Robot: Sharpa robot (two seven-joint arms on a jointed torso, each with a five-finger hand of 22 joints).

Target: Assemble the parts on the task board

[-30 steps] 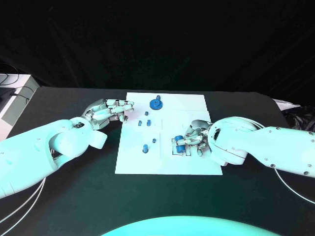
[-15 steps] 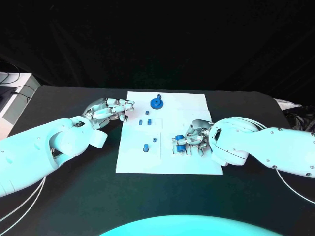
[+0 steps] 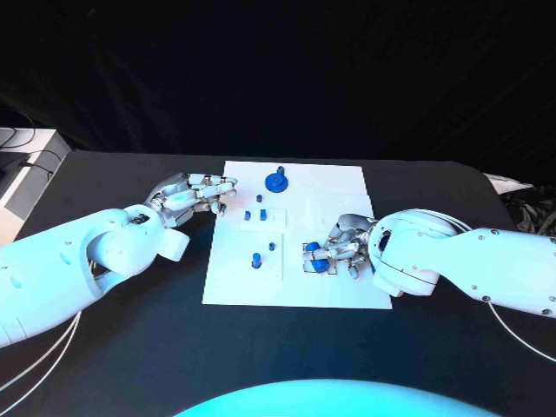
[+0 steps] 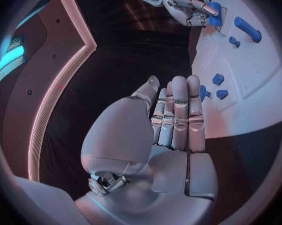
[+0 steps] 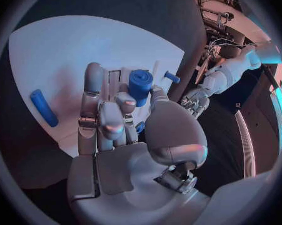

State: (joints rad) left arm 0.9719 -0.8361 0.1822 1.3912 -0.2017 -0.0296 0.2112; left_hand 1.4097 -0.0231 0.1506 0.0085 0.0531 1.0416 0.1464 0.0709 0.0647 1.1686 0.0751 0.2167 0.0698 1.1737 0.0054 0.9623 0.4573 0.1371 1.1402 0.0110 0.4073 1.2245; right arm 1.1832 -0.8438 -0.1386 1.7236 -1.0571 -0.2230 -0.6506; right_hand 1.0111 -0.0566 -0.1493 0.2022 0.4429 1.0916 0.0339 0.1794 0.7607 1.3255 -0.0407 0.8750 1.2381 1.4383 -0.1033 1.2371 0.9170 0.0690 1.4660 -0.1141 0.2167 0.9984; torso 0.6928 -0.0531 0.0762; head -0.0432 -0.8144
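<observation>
The white board [image 3: 315, 217] lies in the middle of the black table [image 3: 115, 347], with small blue pieces scattered over it and a blue knob [image 3: 277, 182] standing near its far edge. At the board's right side the right hand [image 3: 337, 252] has its fingers closed around a blue cylinder [image 5: 139, 85], holding it just over the board. The left hand [image 3: 193, 195] hovers over the board's left edge with its fingers straight and held side by side, holding nothing.
</observation>
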